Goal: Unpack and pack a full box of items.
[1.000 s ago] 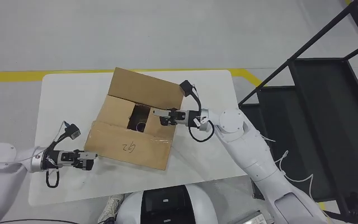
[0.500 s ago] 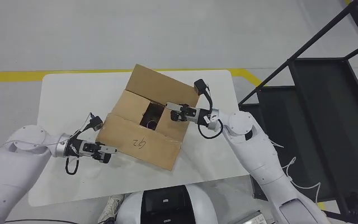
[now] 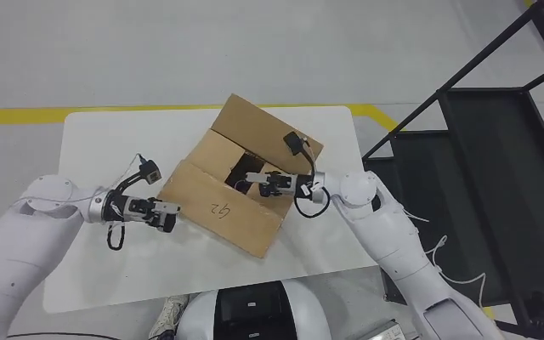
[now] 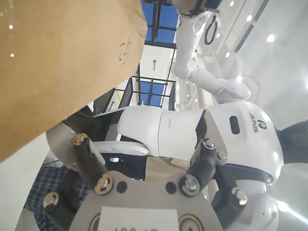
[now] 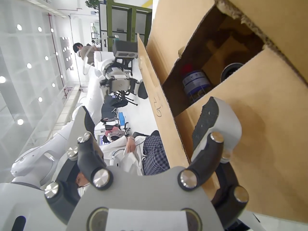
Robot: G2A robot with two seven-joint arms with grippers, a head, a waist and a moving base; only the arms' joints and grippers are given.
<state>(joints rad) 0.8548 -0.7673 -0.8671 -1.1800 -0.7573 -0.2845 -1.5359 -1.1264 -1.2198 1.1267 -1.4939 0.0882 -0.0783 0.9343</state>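
Cardboard box (image 3: 217, 208) sits skewed mid-counter (image 3: 102, 144), top flaps partly open. L gripper (image 3: 168, 218) is at the box's left end by the near corner, jaws spread wide. R gripper (image 3: 253, 180) is over the opening from the right, also wide: one pad (image 5: 207, 118) lies flat on the inner flap (image 5: 259, 111), w/ the nearly flat marked flap (image 5: 158, 102) betw. its fingers. Inside: a blue-label jar (image 5: 196, 82) beside a dark round tin (image 5: 232, 69).
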